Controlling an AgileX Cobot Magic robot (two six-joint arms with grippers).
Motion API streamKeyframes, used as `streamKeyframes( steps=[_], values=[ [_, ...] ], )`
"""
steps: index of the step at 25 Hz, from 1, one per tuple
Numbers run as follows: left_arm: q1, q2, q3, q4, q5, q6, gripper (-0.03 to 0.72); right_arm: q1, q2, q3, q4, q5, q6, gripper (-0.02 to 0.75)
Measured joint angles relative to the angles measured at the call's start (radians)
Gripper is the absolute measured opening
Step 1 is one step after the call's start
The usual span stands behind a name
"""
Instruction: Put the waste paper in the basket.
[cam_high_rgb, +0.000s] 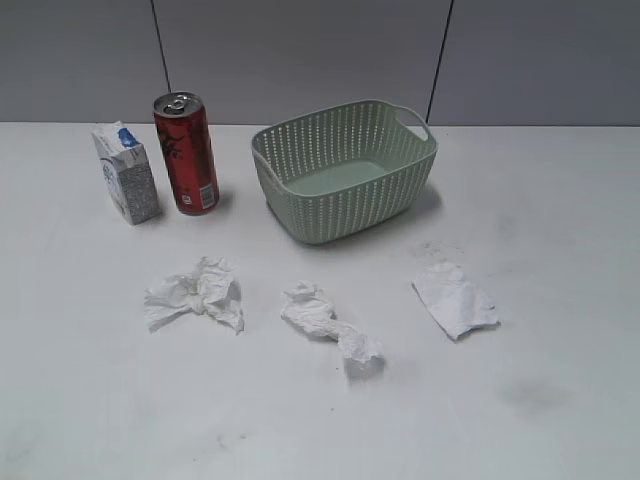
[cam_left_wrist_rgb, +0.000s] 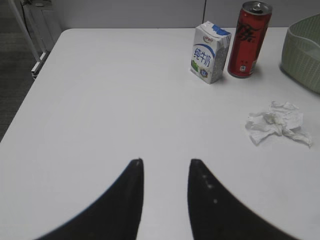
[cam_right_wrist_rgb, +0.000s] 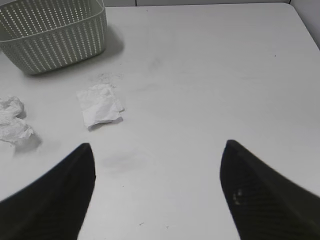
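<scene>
Three bits of waste paper lie in a loose row on the white table (cam_high_rgb: 560, 300), all in front of the basket (cam_high_rgb: 345, 215) and none in it yet: a crumpled wad on the left (cam_high_rgb: 195, 293), a twisted scrap in the middle (cam_high_rgb: 328, 320), and a flatter piece on the right (cam_high_rgb: 454, 298). The basket stands empty just behind them, with a red can (cam_high_rgb: 186, 153) and a small milk carton (cam_high_rgb: 126, 172) off to its left. Neither arm shows in the wide view. The left gripper (cam_left_wrist_rgb: 165, 167) hangs over bare table with its jaws a little apart and nothing between them; the right gripper (cam_right_wrist_rgb: 157, 150) is spread wide, also empty. My worry is the flat piece: it hugs the surface, so fingers may skid over it or only pinch a corner. The tissue is light and could cling to a finger on release, or land on the basket's rim. A wide left reach might clip the can.
</scene>
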Motion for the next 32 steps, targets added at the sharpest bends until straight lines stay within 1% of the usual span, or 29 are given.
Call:
streamKeyframes(
  steps=[27,32],
  values=[
    [0.0,0.0,0.0,0.0,0.0,0.0,0.237,0.0,0.0,0.0,0.0,0.0,0.0,0.588],
    [0.0,0.0,0.0,0.0,0.0,0.0,0.237,0.0,0.0,0.0,0.04,0.0,-0.046,0.617]
  ],
)
